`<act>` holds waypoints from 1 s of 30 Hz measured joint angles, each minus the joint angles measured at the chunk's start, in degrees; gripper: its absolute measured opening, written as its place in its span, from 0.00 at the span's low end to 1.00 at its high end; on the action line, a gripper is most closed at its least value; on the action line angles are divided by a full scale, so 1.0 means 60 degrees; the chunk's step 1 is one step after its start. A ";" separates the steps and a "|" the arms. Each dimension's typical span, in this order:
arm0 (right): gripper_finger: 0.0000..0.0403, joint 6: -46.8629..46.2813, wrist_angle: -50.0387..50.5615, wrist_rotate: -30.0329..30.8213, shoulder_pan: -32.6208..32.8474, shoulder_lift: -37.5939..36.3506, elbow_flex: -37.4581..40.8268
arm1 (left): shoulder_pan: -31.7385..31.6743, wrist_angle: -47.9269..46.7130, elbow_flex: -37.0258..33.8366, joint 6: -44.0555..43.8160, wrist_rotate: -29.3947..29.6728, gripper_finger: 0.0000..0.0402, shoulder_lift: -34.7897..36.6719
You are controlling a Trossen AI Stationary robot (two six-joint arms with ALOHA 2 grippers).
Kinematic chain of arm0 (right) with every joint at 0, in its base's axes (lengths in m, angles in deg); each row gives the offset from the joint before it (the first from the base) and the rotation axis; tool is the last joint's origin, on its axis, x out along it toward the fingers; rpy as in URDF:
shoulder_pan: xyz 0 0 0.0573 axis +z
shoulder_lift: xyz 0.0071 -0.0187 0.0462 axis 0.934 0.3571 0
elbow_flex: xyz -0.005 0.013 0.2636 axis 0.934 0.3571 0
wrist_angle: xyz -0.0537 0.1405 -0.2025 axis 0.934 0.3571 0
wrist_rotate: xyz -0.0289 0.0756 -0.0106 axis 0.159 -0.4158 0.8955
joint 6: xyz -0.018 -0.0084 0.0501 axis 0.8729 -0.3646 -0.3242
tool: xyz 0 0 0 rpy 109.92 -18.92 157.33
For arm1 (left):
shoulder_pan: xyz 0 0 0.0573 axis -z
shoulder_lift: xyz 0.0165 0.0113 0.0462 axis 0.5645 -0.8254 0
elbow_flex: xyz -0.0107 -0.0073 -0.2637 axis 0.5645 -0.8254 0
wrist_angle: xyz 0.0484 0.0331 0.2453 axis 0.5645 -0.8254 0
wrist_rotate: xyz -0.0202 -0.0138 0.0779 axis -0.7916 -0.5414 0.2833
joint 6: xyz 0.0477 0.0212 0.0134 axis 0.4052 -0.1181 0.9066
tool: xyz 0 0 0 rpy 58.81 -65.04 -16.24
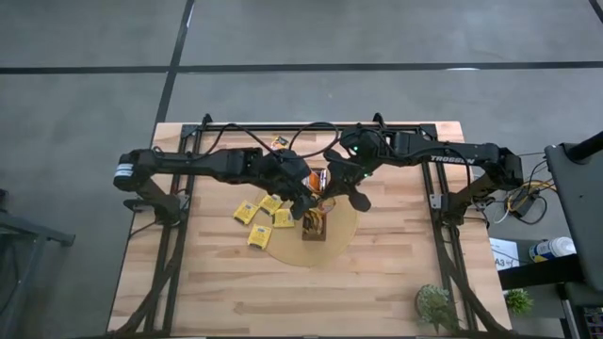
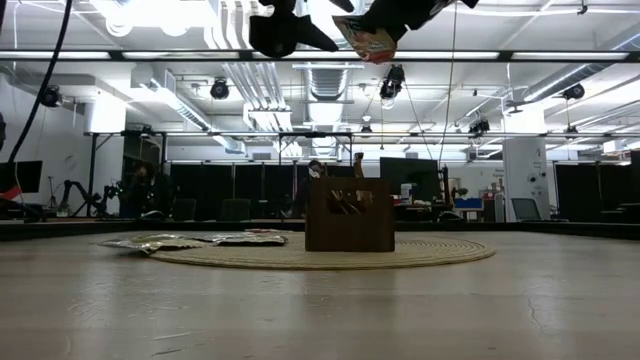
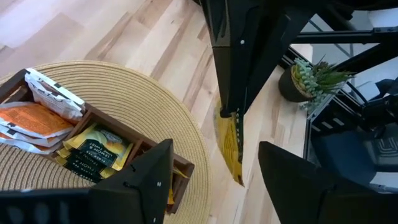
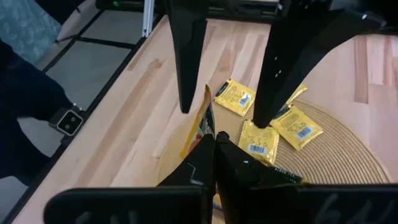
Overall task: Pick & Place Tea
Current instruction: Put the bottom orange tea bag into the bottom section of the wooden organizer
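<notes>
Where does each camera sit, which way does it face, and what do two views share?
High: overhead, facing down on table; both arms show.
Low: table height, facing the tray and room; arm ends above.
Left wrist: on that arm, looking past its open left claw.
Right wrist: past the shut right claw.
Both wrists share the held sachet.

Grey floor (image 1: 85, 169) with dark lines around the tabletop (image 1: 377, 282); bright ceiling lights (image 2: 150, 12), exposed ducts (image 2: 240, 80) beyond it.
</notes>
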 joint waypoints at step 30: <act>0.11 -0.1842 -0.0293 -0.0087 0.0002 -0.0129 -0.0445 | 0.0000 0.0107 0.0004 -0.0216 0.0222 0.00 -0.0119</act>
